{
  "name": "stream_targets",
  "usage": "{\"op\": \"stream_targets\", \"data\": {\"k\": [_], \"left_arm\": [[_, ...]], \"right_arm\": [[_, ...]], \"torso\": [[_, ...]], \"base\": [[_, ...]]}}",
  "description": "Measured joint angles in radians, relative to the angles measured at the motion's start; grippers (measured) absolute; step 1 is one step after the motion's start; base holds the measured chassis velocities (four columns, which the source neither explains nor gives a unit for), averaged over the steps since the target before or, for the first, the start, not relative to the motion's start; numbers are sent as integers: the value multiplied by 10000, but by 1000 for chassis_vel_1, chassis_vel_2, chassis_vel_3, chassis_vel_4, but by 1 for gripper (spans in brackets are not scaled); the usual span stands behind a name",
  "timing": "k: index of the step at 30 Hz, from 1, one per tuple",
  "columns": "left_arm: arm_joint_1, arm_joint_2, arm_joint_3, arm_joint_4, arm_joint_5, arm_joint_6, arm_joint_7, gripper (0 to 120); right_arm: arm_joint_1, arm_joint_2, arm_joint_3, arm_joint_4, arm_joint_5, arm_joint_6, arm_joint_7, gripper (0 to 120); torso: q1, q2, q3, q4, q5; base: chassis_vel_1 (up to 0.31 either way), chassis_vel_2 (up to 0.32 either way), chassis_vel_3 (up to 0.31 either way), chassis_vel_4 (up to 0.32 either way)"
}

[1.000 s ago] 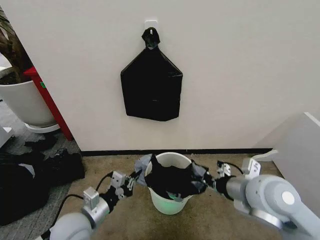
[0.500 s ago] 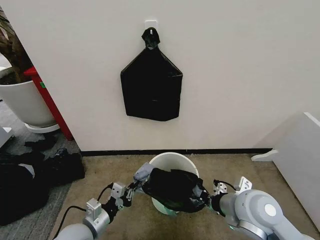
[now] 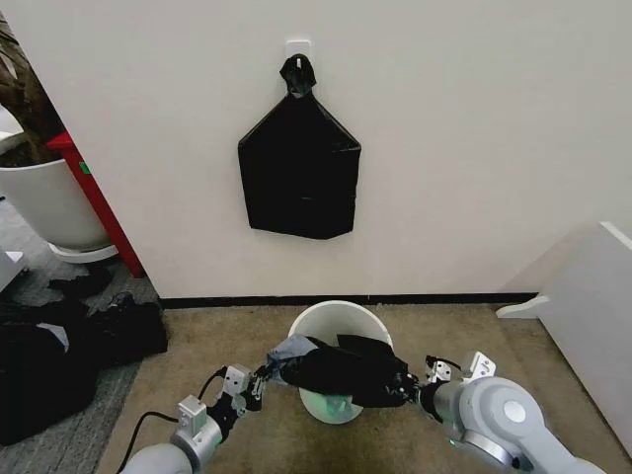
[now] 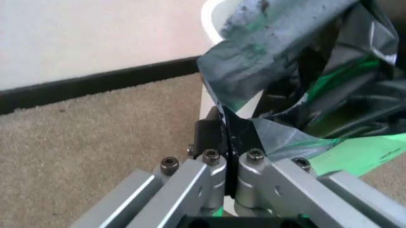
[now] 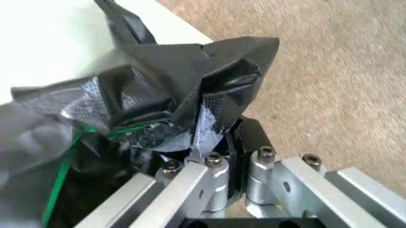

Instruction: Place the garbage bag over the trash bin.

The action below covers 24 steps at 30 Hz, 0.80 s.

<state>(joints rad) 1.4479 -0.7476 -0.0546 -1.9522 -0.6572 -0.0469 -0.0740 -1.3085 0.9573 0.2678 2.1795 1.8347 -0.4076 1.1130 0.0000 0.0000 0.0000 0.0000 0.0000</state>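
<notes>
Beige carpet (image 3: 247, 336), garbage bag (image 3: 341, 370) half-hiding trash bin (image 3: 341, 318)

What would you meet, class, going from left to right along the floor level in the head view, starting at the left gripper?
left gripper → garbage bag, held over the near side of the trash bin → right gripper → white panel at the right edge.

Garbage bag (image 3: 346, 370) hides trash bin (image 3: 336, 321) front rim — base half-covered.
</notes>
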Motion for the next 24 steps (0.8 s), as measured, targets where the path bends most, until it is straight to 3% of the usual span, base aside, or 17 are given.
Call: {"op": "stream_targets", "data": {"k": [6, 16, 24], "left_arm": [[-16, -96, 49, 53, -8, 28, 13, 0], [-161, -669, 283, 803, 302, -42, 128, 0], [-447, -1095, 685, 1290, 573, -190, 157, 0]], "right_arm": [[241, 35, -71, -157, -34, -89, -119, 0], [1026, 222, -429, -1084, 112, -1258, -797, 0], [1061, 388, -559, -1332, -965, -1607, -1509, 0]], "torso": [[0, 0, 0, 0, 0], [0, 0, 0, 0, 0], [0, 0, 0, 1, 0]], "base": [[0, 0, 0, 0], [0, 0, 0, 0], [0, 0, 0, 0]]}}
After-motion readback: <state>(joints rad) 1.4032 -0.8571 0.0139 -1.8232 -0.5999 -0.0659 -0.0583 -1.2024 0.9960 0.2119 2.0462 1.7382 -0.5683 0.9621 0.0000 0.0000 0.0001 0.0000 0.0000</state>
